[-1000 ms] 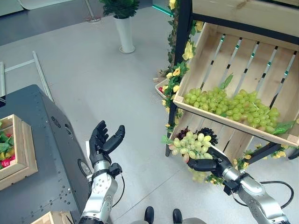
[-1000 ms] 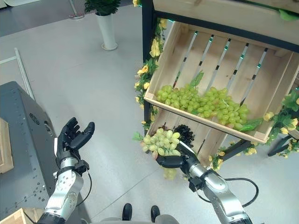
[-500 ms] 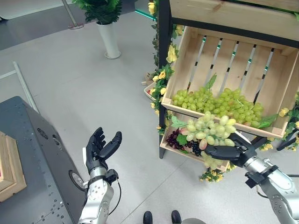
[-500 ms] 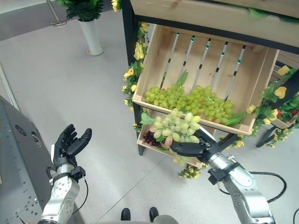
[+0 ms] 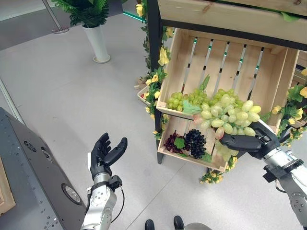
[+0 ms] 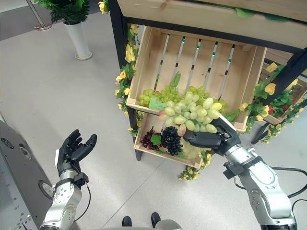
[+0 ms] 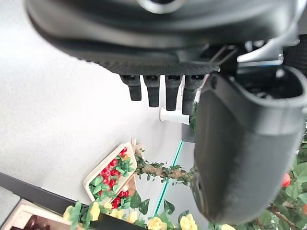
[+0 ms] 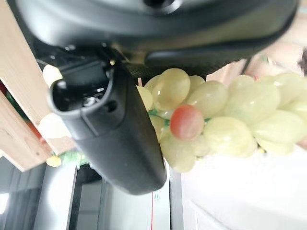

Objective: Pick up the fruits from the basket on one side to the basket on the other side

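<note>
R robot hand [image 5: 252, 142] is closed round a grape bunch [image 5: 229, 120]: thumb and fingers curl under and about it, and the R wrist view shows pale green grapes, one reddish, pressed against the palm w/ the thumb across them. The bunch sits on top of the hand and spreads away from the wrist, long axis roughly along the line of the fingers, a few grapes hanging below the hand.

Just past the fingertips is the upper crate [image 5: 178, 52], slatted and tilted toward the robot, w/ more green grapes [image 5: 181, 99] heaped against its front lip. The held bunch overlaps that lip in both eye views; can't tell if it touches the heap or hangs just in front. Under the hand and a bit beyond it, the lower crate [image 5: 169, 130] holds dark grapes [image 5: 194, 142].

L robot hand [image 5: 104, 152] is well apart on the other side, palm facing inward, fingers straight and relaxed, holding nothing; the L wrist view shows floor and a crate of red fruit past its fingers. A dark desk [image 5: 33, 177] lies beside the L arm.

Judgement: the bunch is wholly w/ the R hand, so the R arm is the nearer one. What matters next is whether the fruit is clear of the upper crate's lip, so it doesn't snag the heap, since the other basket isn't near this hand.
</note>
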You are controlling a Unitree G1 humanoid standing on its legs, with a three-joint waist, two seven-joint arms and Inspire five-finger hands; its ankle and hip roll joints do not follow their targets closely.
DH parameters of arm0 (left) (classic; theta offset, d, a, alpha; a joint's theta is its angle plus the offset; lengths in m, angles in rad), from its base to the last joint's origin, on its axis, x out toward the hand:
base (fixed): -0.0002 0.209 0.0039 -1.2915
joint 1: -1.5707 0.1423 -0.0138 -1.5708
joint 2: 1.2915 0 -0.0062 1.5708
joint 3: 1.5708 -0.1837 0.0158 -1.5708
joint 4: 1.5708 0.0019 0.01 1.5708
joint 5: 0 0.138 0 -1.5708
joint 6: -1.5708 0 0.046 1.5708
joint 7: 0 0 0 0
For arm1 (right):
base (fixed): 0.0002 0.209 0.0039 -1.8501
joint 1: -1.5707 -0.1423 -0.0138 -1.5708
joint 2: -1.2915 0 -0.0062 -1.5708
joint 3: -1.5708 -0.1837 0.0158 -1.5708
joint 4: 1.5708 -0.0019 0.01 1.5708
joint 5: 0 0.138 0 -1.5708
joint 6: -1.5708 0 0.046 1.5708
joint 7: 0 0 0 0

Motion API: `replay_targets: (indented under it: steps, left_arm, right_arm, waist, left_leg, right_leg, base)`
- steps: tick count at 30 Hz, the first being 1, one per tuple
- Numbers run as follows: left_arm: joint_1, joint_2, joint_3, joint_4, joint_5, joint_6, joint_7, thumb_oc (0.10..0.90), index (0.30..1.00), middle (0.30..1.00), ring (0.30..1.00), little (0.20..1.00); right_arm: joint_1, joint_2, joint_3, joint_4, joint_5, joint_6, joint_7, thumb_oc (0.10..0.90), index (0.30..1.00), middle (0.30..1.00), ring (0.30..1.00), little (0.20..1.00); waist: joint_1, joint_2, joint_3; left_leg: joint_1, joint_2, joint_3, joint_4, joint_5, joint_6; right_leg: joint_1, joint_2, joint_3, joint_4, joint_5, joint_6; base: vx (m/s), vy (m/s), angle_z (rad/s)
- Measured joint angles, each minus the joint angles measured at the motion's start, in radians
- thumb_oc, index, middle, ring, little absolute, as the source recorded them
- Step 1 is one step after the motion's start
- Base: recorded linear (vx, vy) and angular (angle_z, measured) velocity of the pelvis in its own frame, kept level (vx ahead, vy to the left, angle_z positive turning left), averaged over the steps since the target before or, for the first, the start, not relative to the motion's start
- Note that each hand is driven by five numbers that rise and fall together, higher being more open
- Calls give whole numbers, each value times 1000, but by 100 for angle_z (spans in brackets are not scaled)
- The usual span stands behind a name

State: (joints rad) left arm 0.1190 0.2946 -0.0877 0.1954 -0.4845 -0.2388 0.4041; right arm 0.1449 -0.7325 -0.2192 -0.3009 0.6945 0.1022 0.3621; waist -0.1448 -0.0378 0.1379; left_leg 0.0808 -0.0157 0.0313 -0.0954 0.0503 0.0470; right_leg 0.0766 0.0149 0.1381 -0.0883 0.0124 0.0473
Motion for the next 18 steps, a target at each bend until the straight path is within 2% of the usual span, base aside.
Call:
replay_targets:
  steps: [3, 8, 9, 13, 17, 18]
  left_arm:
    - [-1, 1, 0, 1, 0, 0, 0, 800, 900, 900, 900, 900]
    - [-17, 1, -15, 8, 0, 0, -18, 800, 900, 900, 900, 900]
    - [-18, 2, -19, 8, 0, 0, -22, 800, 900, 900, 900, 900]
    - [-17, 8, -19, 11, -1, 0, -37, 800, 900, 900, 900, 900]
    - [-21, 31, -36, 12, -2, 6, -58, 800, 900, 900, 900, 900]
    - [-24, 37, -47, 12, -2, 6, -64, 800, 900, 900, 900, 900]
  right_arm:
    - [-24, -71, -14, 24, -30, 0, -33, 400, 300, 300, 300, 300]
    - [-115, -196, -10, 162, -66, 18, -87, 400, 300, 300, 300, 300]
    - [-135, -241, -10, 202, -70, 27, -100, 400, 300, 300, 300, 300]
    - [-203, -263, -8, 285, -142, 46, -151, 400, 300, 300, 300, 300]
    - [-321, -348, 83, 394, -150, 97, -186, 400, 300, 300, 300, 300]
    - [-348, -360, 95, 424, -151, 108, -186, 400, 300, 300, 300, 300]
  waist:
    - [1, -8, -5]
    - [13, -23, -13]
    - [19, -24, -13]
    - [31, -30, -17]
    - [45, -30, -17]
    - [58, -31, -17]
  left_leg:
    - [-1, -1, 1, 5, 0, 1]
    - [-1, 0, -1, 6, 0, 1]
    - [-2, -1, -1, 6, 0, 1]
    - [-1, -1, -5, 6, 0, 1]
    - [1, -3, -18, 6, 1, 1]
    - [1, -3, -23, 6, 1, 1]
  right_leg:
    - [-1, 0, 1, 0, 1, 0]
    - [-1, 0, 0, 0, 3, -1]
    - [-1, 0, 0, 0, 3, -1]
    - [1, 0, -3, 0, 3, -1]
    - [4, -2, -8, 0, 3, 0]
    - [6, -3, -11, 0, 3, 0]
  base:
    - [0, 0, 0]
    - [0, 0, 0]
    - [0, 0, 0]
    - [1, 2, 1]
    - [-1, 1, 2]
    - [7, 3, 6]
